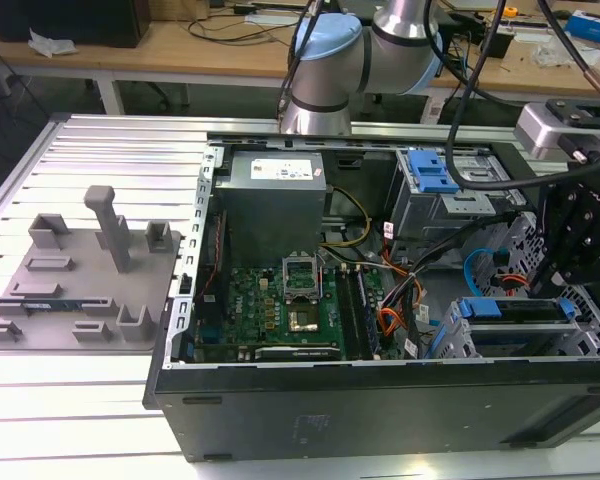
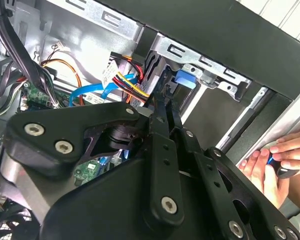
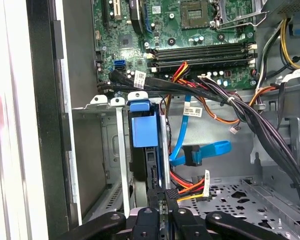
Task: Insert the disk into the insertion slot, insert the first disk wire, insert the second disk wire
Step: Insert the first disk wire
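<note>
The disk (image 3: 144, 131), in its blue carrier, sits upright inside the grey insertion slot (image 3: 121, 165); in the exterior view the disk (image 1: 510, 310) lies in the lower right bay. My gripper (image 3: 164, 201) is at the disk's rear edge, fingers closed together on the small black plug of the first disk wire (image 3: 186, 189), a bundle of red, yellow, orange and black strands. In the second wrist view the gripper (image 2: 162, 102) points at the same bundle (image 2: 127, 81). The second disk wire (image 3: 210, 149), light blue, loops loose beside it with its dark plug free.
A thick black cable bundle (image 3: 250, 117) crosses over the bay towards the motherboard (image 3: 190, 30). A person's hand (image 2: 277, 160) rests outside the case wall. An upper bay with a blue latch (image 1: 435, 175) stands behind. A grey fixture plate (image 1: 75, 270) lies at the exterior view's left.
</note>
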Motion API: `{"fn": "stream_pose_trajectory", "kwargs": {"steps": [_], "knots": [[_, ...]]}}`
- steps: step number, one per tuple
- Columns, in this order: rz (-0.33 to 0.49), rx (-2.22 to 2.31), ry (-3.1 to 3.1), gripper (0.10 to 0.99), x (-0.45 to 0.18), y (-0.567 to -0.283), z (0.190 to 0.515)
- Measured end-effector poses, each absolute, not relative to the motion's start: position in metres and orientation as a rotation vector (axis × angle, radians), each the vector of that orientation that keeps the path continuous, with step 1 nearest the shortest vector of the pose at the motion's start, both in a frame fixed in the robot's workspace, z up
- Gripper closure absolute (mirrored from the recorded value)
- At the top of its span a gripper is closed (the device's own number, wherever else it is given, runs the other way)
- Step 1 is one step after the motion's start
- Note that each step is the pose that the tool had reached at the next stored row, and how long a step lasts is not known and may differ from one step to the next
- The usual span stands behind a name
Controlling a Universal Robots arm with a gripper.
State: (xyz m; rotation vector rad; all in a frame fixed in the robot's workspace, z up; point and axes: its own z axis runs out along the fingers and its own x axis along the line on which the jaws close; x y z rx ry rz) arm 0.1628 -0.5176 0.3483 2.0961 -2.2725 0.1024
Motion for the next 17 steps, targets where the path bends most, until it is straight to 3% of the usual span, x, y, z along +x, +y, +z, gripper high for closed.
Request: {"fn": "stream_pose_trajectory", "kwargs": {"steps": [17], "knots": [[0.102, 2.096, -2.272, 0.922, 0.1624, -0.5182, 0.3446]]}}
